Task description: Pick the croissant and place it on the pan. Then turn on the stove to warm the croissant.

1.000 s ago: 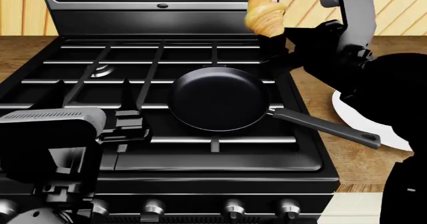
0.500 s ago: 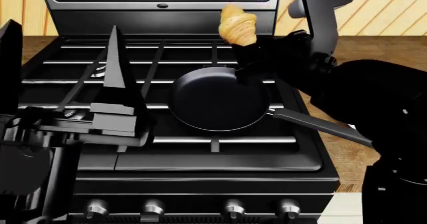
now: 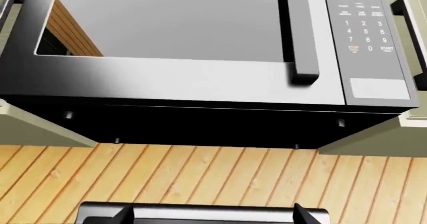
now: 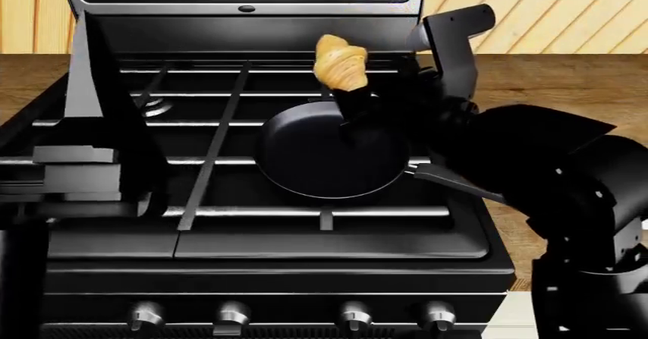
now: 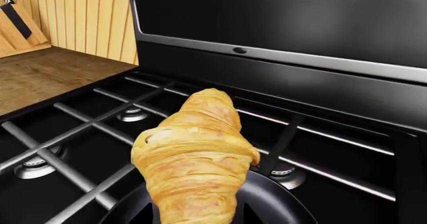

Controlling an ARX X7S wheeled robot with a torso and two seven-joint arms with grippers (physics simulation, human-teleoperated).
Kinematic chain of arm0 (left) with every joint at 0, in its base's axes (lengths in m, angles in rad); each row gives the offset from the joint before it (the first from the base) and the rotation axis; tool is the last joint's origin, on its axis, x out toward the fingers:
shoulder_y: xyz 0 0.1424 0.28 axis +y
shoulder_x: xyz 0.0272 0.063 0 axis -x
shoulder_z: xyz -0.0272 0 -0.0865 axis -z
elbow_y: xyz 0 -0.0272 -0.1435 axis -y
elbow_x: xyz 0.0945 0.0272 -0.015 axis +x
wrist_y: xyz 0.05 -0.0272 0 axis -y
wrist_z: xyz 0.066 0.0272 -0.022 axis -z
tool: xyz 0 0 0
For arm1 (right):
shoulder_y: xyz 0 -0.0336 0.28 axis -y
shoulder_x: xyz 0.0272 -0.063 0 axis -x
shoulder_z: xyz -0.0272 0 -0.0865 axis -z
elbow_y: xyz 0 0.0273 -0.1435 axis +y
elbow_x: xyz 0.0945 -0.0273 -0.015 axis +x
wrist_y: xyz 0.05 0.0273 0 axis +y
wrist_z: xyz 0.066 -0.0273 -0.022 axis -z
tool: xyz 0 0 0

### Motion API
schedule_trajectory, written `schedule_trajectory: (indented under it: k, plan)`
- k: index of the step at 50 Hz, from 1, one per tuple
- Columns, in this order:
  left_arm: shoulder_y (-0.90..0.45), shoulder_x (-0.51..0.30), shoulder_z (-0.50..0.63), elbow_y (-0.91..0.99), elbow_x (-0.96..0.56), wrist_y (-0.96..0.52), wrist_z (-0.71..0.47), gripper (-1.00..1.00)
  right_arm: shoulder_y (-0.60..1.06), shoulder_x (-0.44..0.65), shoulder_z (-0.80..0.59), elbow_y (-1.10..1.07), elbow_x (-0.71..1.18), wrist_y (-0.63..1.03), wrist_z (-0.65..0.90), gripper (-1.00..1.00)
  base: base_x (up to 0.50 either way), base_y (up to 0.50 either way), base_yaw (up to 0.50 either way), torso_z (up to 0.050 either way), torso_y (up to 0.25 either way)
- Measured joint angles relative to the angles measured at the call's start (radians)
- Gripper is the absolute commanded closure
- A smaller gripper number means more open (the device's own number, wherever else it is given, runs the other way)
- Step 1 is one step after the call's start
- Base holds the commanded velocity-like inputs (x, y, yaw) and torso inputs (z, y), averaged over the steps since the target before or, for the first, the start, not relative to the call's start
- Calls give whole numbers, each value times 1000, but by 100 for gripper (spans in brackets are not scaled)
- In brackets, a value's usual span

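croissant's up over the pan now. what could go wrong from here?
1. The croissant hangs in the right gripper above the far rim of the pan, not its centre. Released here, it might clip the rim and roll onto the stove grates.
2. The right arm is close over the pan handle; lowering could nudge the pan off its burner.
3. The left wrist view shows only the microwave, the wall and the top of the stove's back panel, so the left arm gives no check on the drop.

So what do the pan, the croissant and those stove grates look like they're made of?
The pan looks like dark metal with a matte, possibly nonstick coating: even black, faint sheen. The croissant, held by the right gripper, looks like flaky baked pastry: golden ridged layers. The grates look like cast iron or similar: thick black bars, dull highlights. It's a simulator render, so all guesses.
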Motion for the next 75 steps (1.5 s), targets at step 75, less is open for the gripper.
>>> schedule_trajectory:
  k: [75]
  plan:
    - [-51,-34,80,1,36,54,-21,-100,-41,-28,-160,294,-89,-154,-107,100,0,0,0,0,0]
